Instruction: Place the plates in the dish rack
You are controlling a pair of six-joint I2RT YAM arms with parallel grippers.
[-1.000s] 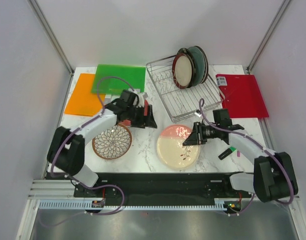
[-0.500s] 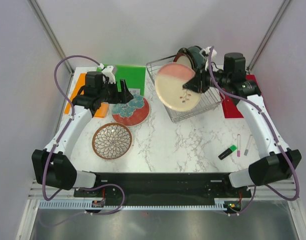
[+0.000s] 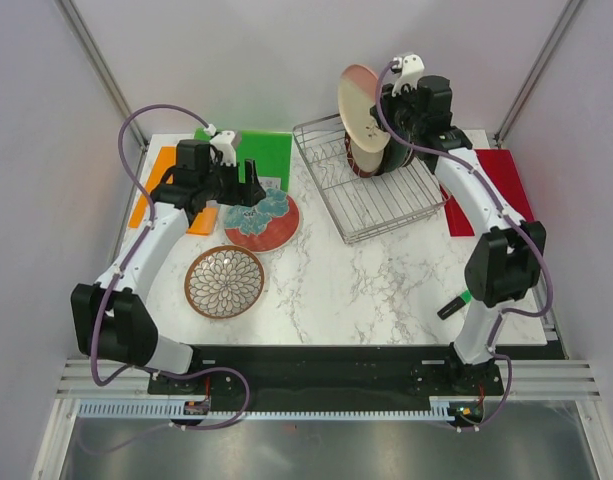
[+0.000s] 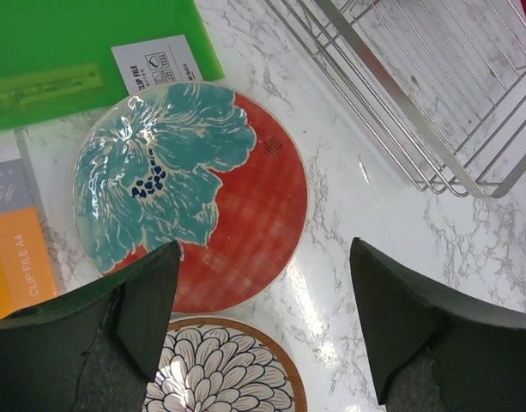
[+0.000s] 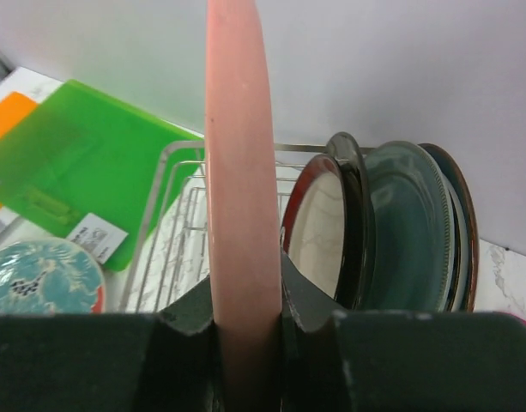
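Observation:
My right gripper (image 3: 389,112) is shut on the pink-cream plate (image 3: 359,108) and holds it upright on edge above the back of the silver dish rack (image 3: 381,200). In the right wrist view the plate's edge (image 5: 241,163) sits between my fingers, just left of the cream plate with a maroon rim (image 5: 318,227) and a teal plate (image 5: 408,223) standing in the rack (image 5: 172,215). My left gripper (image 3: 248,193) is open and empty above the red plate with teal flowers (image 4: 190,189), which lies flat on the table. The brown petal plate (image 3: 224,283) lies in front of it.
A green board (image 3: 244,155) and an orange board (image 3: 166,198) lie at the back left, partly under the red plate. A red board (image 3: 498,190) lies right of the rack. A green marker (image 3: 454,305) lies at the front right.
My right gripper has raised the pink-cream plate and turned it on edge, moving it towards the plates at the back of the rack. The left gripper has risen and moved back and to the left.

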